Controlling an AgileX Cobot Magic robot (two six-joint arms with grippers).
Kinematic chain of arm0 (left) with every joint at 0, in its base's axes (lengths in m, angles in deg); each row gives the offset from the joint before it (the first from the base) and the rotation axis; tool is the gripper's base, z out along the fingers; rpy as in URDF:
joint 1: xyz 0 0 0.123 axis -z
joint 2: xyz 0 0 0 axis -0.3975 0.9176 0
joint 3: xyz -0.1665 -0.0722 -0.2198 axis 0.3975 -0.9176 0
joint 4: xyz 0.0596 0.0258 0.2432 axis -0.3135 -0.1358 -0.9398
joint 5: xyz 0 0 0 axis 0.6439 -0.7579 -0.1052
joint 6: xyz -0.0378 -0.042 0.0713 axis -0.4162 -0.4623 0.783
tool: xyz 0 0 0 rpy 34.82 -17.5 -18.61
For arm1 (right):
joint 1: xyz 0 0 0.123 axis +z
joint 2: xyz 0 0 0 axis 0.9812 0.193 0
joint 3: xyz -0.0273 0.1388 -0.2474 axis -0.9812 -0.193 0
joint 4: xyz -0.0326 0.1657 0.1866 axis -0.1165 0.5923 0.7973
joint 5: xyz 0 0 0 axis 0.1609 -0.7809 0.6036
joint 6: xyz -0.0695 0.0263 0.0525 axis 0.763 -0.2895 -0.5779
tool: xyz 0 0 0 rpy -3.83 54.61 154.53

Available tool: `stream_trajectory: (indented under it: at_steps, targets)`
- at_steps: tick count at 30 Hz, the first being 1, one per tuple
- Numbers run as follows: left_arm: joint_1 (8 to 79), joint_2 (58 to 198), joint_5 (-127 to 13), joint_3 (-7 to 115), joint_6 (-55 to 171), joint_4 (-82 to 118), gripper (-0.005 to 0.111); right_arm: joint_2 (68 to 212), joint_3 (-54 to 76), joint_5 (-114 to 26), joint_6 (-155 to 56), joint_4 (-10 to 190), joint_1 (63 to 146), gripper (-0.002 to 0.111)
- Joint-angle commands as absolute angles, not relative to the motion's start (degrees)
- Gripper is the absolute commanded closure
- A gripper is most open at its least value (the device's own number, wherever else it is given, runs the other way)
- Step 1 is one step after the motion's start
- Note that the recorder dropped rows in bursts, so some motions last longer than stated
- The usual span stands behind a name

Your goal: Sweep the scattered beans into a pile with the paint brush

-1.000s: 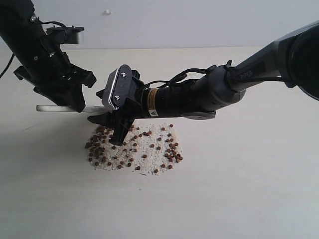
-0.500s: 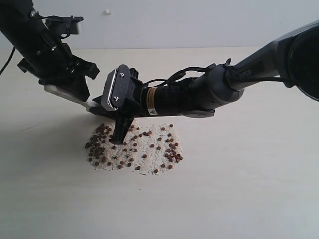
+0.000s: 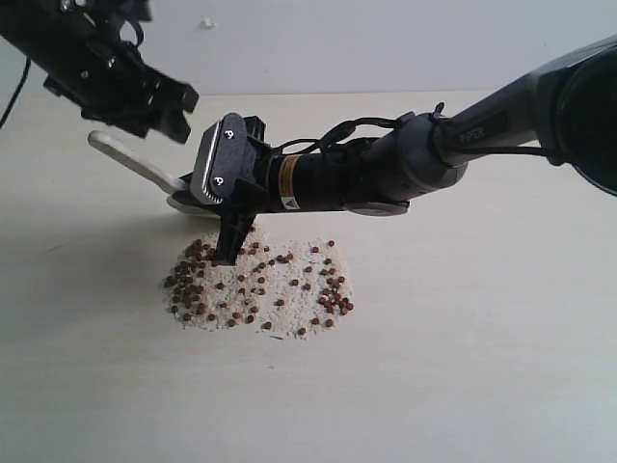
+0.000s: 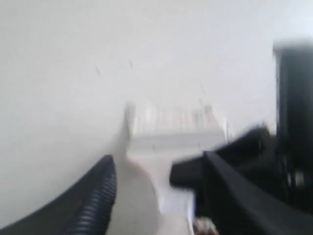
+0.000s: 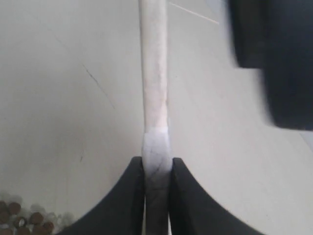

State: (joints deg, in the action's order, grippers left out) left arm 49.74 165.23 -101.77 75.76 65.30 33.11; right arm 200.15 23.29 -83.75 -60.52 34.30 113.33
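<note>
The beans (image 3: 260,285) lie in a patch of reddish-brown dots on pale crumbs at the table's middle; a few show in the right wrist view (image 5: 22,215). The paint brush rises to the left from the patch, its pale handle (image 3: 130,159) tilted upward. My right gripper (image 3: 229,236) is shut on the brush, its jaws pinching it edge-on (image 5: 157,169). My left gripper (image 3: 175,114) hangs open above the handle, apart from it. The blurred left wrist view shows the bristles (image 4: 171,120) and ferrule beyond the open left gripper (image 4: 157,164).
The right arm (image 3: 405,169) reaches across the middle from the right edge. The left arm (image 3: 87,58) fills the top left corner. A bare pale tabletop (image 3: 463,367) surrounds the patch, with a wall behind it.
My left gripper opened, let go of the handle and lifted up and away. My right gripper closed on the brush. The handle's free end swung upward.
</note>
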Motion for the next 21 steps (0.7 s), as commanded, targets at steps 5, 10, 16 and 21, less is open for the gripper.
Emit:
stream_trajectory:
  at_steps: [5, 10, 16, 21]
  targets:
    - [46.66, 163.52, -88.91, 80.16, 64.53, 33.21, 0.03, 199.38, 23.58, -85.11, -58.37, 34.07, 113.52, 0.108]
    - [42.39, 158.64, -82.32, 80.49, 64.84, 33.84, 0.031, 196.06, 23.58, -82.87, -60.78, 35.63, 113.52, 0.108]
    - [40.02, 153.93, -82.28, 79.78, 76.47, 37.79, 0.031, 190.09, 23.58, -82.55, -84.14, 33.48, 111.14, 0.108]
    - [40.02, 153.6, -83.44, 76.14, 104.06, 62.58, 0.031, 186.37, 23.58, -83.52, -111.43, 17.86, 105.34, 0.108]
